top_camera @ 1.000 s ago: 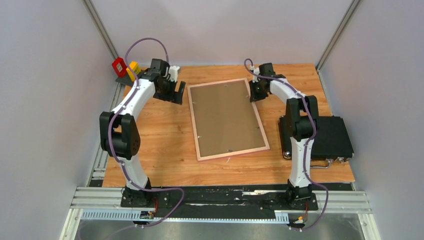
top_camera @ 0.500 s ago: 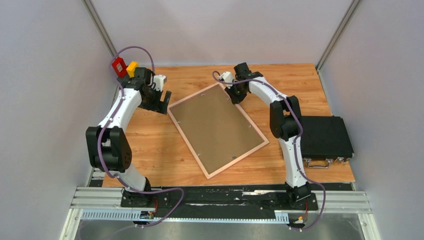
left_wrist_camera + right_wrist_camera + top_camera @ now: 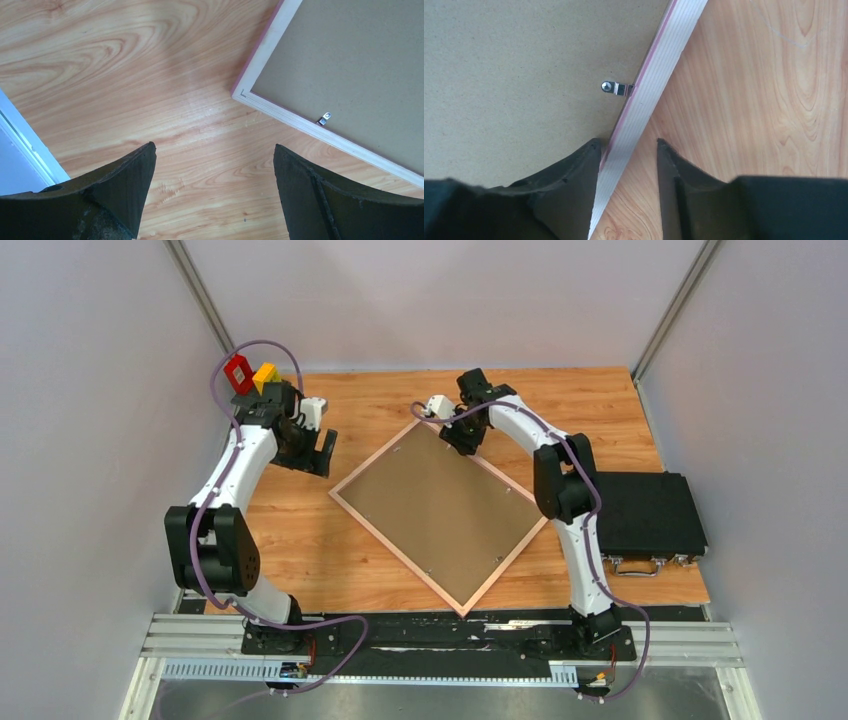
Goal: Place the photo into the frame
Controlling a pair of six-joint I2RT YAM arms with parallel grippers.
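Right pincer (image 3: pixel 628 142) astride light-wood rim of frame (image 3: pixel 666 55)

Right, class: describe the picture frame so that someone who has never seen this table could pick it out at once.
Find the wooden table; near its middle the frame lies flat, back up, turned like a diamond. Unlike the black case at the table's right edge, it is a thin pale-wood border around a brown board.
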